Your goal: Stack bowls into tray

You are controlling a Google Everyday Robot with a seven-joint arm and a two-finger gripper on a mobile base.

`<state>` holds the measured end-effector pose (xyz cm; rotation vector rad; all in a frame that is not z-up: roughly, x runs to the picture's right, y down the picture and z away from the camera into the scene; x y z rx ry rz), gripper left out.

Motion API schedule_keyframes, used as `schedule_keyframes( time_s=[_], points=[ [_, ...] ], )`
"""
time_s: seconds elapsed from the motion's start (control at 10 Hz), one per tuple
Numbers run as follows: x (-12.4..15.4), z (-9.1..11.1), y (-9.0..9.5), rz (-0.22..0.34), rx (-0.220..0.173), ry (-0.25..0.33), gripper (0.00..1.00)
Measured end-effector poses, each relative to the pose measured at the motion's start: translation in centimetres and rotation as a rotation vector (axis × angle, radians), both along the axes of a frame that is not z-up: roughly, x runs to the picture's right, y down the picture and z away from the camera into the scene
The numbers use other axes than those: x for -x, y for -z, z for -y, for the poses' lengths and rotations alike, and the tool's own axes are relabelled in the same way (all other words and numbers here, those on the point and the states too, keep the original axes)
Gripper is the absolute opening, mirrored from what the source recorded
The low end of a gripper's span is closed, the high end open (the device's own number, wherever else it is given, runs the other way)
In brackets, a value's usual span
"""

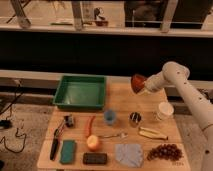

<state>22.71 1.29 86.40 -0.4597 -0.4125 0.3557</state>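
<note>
A reddish-brown bowl is held tilted on its side at the end of my white arm, above the far right part of the wooden table. My gripper is shut on the bowl and sits right of the green tray. The tray lies at the table's far left and holds nothing that I can see. A gap of bare table separates the bowl from the tray's right wall.
On the table: a blue cup, a metal cup, a white paper cup, a banana, grapes, a fork, a carrot, an apple, a green sponge, a grey cloth.
</note>
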Motion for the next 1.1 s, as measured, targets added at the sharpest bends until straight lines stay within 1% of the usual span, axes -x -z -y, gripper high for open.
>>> schedule_keyframes(
  time_s=[0.4,0.6,0.8,0.9,1.0,1.1],
  points=[
    [0.0,0.0,0.0,0.0,0.0,0.0,0.08],
    [0.3,-0.2,-0.1,0.01,0.005,0.005,0.08],
    [2.0,-0.3,-0.3,0.031,0.008,0.023,0.08],
    [2.4,-0.2,-0.3,0.034,0.004,0.029,0.08],
    [3.2,-0.1,0.1,0.044,-0.008,0.045,0.08],
    [4.6,0.6,0.9,0.059,-0.027,0.069,0.08]
  ],
)
